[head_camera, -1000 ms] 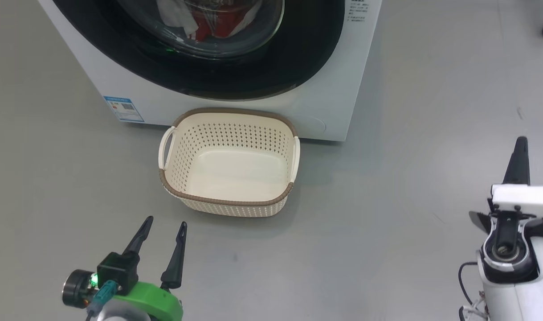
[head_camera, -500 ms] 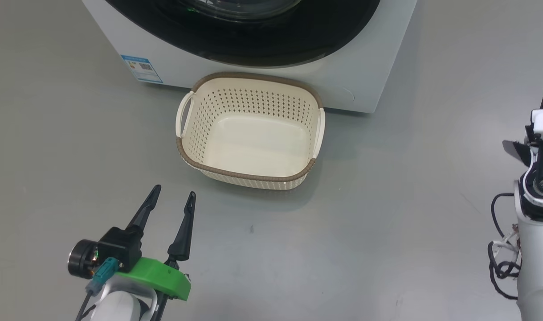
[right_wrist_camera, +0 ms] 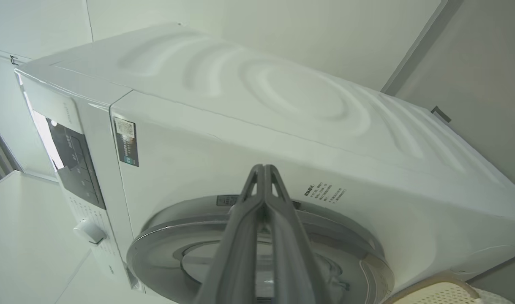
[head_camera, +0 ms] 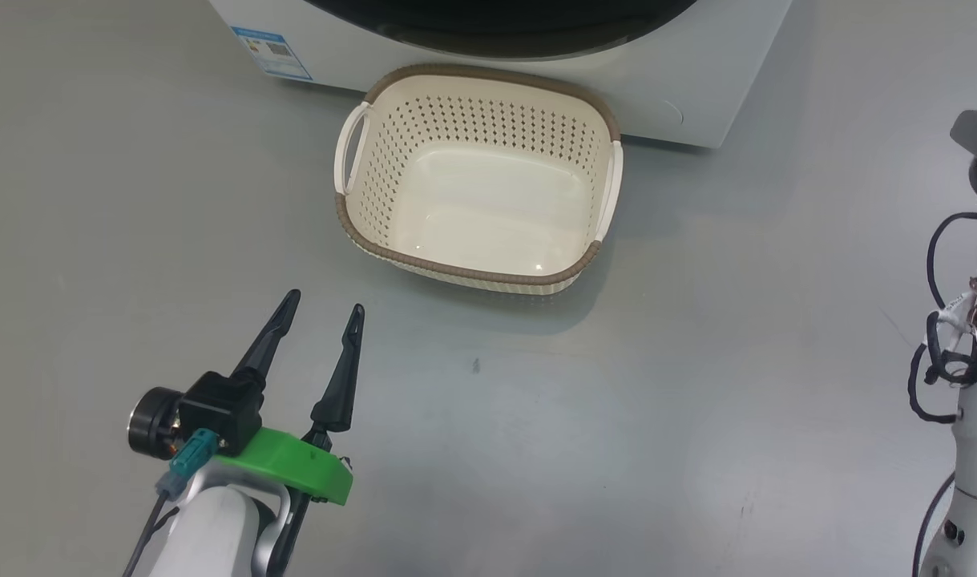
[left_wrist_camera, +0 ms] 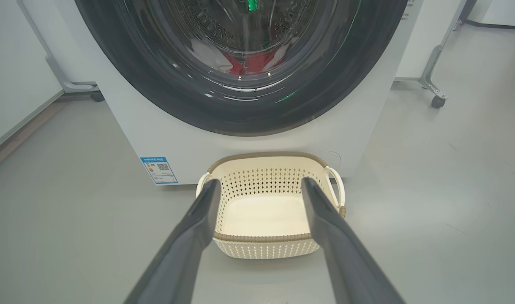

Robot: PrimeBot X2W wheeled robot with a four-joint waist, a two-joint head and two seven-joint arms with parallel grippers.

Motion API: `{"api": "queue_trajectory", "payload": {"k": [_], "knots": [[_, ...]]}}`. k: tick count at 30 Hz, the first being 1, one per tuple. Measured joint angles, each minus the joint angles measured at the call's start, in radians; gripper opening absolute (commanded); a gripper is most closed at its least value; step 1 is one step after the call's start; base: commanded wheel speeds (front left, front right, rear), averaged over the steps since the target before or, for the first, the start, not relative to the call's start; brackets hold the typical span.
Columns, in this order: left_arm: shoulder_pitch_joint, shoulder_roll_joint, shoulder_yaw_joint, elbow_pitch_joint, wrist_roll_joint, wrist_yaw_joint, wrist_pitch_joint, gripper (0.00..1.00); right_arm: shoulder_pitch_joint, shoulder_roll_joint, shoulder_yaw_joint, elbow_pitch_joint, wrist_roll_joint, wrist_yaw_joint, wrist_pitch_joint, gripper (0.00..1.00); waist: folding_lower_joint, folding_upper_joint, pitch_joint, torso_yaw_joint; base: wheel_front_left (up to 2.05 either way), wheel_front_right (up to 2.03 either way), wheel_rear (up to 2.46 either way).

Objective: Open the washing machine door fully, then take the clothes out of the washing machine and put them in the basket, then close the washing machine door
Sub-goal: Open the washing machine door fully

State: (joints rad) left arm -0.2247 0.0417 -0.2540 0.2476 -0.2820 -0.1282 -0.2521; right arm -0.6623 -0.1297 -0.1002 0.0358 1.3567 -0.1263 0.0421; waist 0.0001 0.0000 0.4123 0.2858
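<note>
Shows washing machine door (left_wrist_camera: 240, 38) shut, clothes (left_wrist_camera: 251, 63) behind its glass, basket (head_camera: 464, 273) empty just before washing machine (head_camera: 680, 80). Leaves every step undone. Left gripper (head_camera: 326, 302) spread, empty, near left; right gripper (right_wrist_camera: 263, 169) pinched closed, empty, facing door.
</note>
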Motion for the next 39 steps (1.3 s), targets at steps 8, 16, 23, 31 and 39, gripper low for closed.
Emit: {"api": "queue_trajectory", "payload": {"k": [8, 16, 23, 31, 39], "knots": [[-0.015, 0.0, -0.004, -0.002, -0.012, 0.0, 0.0, 1.0, -0.125, 0.015, -0.046, 0.072, 0.117, -0.001, 0.072, 0.0, 0.0, 0.0, 0.044, 0.024, 0.0, 0.0, 0.0], [-0.023, 0.0, -0.017, 0.002, -0.031, 0.0, 0.0, 1.0, -0.226, 0.019, -0.077, 0.184, 0.176, -0.001, 0.118, 0.0, 0.0, 0.0, 0.082, 0.048, 0.0, 0.0, 0.0], [-0.039, -0.001, -0.032, 0.004, -0.046, 0.0, 0.0, 1.0, -0.322, 0.01, -0.085, 0.294, 0.222, -0.001, 0.174, 0.0, 0.0, 0.0, 0.105, 0.071, 0.0, 0.0, 0.0], [-0.045, -0.004, -0.042, 0.01, -0.064, 0.0, 0.0, 1.0, -0.438, -0.001, -0.088, 0.383, 0.282, -0.001, 0.228, 0.0, 0.0, 0.0, 0.126, 0.095, 0.0, 0.0, 0.0], [-0.048, -0.005, -0.042, 0.014, -0.067, 0.0, 0.0, 1.0, -0.489, -0.022, -0.044, 0.492, 0.278, -0.001, 0.271, 0.0, 0.0, 0.0001, 0.134, 0.112, 0.0, 0.0, 0.0]]}}
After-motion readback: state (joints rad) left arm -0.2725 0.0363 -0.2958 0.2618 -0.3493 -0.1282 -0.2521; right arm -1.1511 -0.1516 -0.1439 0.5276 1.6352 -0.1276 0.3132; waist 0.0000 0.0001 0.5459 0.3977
